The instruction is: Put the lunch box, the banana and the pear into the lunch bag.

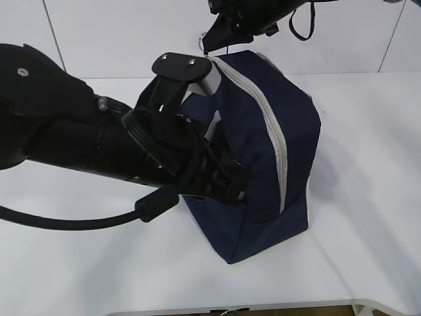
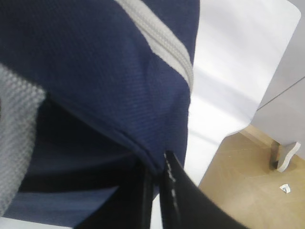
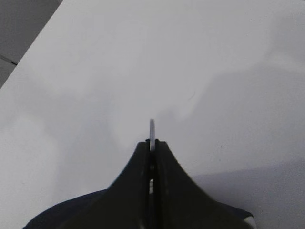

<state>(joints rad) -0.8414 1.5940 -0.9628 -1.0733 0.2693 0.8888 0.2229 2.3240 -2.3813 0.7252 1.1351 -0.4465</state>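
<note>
The navy lunch bag (image 1: 263,138) stands on the white table, its grey zipper trim (image 1: 275,131) running over the top. My left gripper (image 1: 235,187) is at the bag's lower left side; in the left wrist view (image 2: 156,179) its jaws are closed, pinching a seam of the bag's navy fabric (image 2: 109,71). My right gripper (image 1: 209,43) is above the bag's far top end. In the right wrist view (image 3: 151,144) it is shut on a thin silvery tab (image 3: 151,128), seemingly a zipper pull. The lunch box, banana and pear are out of view.
The white table (image 1: 368,164) extends around the bag; its front edge is near the bottom of the exterior view. My bulky left arm and its black cable (image 1: 66,222) cover the left half. The wooden floor (image 2: 248,176) shows past the table edge.
</note>
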